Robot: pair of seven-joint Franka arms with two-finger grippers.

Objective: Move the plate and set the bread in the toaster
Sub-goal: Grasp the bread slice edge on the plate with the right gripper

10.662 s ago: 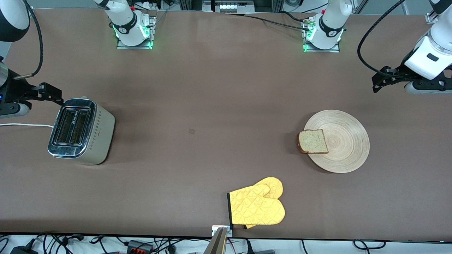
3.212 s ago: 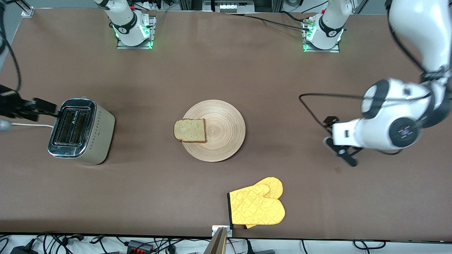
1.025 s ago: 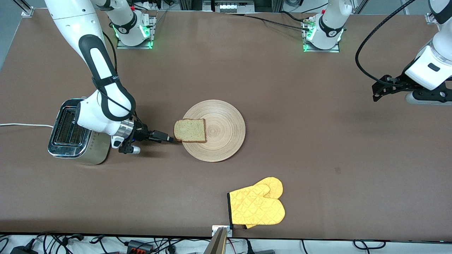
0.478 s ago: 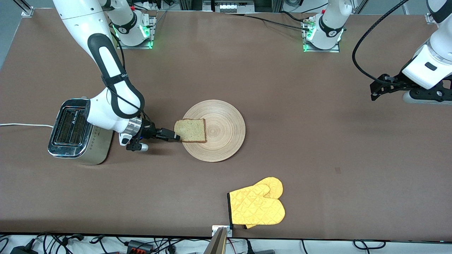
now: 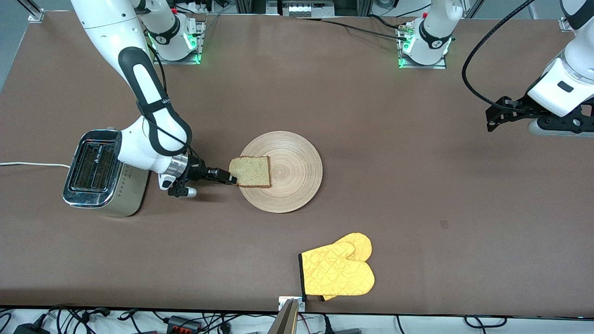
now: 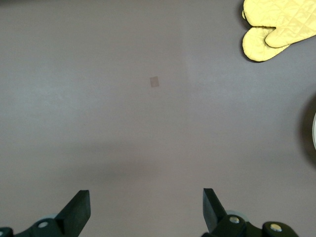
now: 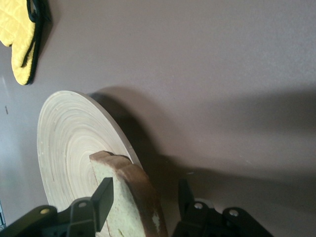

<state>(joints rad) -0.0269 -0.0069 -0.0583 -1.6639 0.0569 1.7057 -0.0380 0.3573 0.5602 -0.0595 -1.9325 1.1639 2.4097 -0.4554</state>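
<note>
Bread (image 7: 129, 197) between parted right gripper (image 7: 144, 196) jaws, on plate (image 7: 69, 143), yellow mitt (image 7: 19, 34)

A pair of yellow quilted oven mitts (image 5: 337, 272) lies flat on the brown tabletop (image 5: 417, 162), close to the edge nearest the front camera and about midway along it. One mitt is stacked on the other (the lower one shows only as an extra thumb and a sliver at the cuff end), and dark trim lines the cuffs. The mitts also show in the left wrist view (image 6: 276, 27) and, partly cut off, in the right wrist view (image 7: 19, 39). A small, slightly darker square patch (image 5: 445, 224) marks the tabletop toward the left arm's end, well apart from the mitts; it appears in the left wrist view too (image 6: 154, 81). Black cables (image 5: 139, 320) trail along the floor below the near edge.
</note>
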